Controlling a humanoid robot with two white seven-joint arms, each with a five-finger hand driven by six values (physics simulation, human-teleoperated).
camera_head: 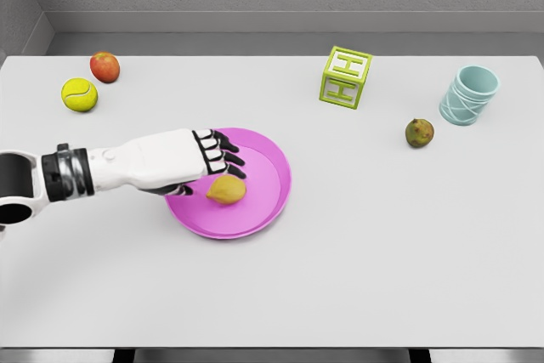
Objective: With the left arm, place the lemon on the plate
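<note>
A yellow lemon (226,190) lies on the pink plate (263,201), left of its middle. My left hand (223,157) hovers over the plate's left part, just above and behind the lemon. Its black-tipped fingers (231,159) are spread and relaxed and hold nothing; whether they still touch the lemon's top I cannot tell. The white forearm comes in from the left edge. The right arm is out of view.
A yellow-green tennis ball (79,94) and a red apple (104,66) sit at the back left. A green letter block (346,76) stands behind the plate to the right. Further right are a brownish-green fruit (419,133) and a light blue cup (469,95).
</note>
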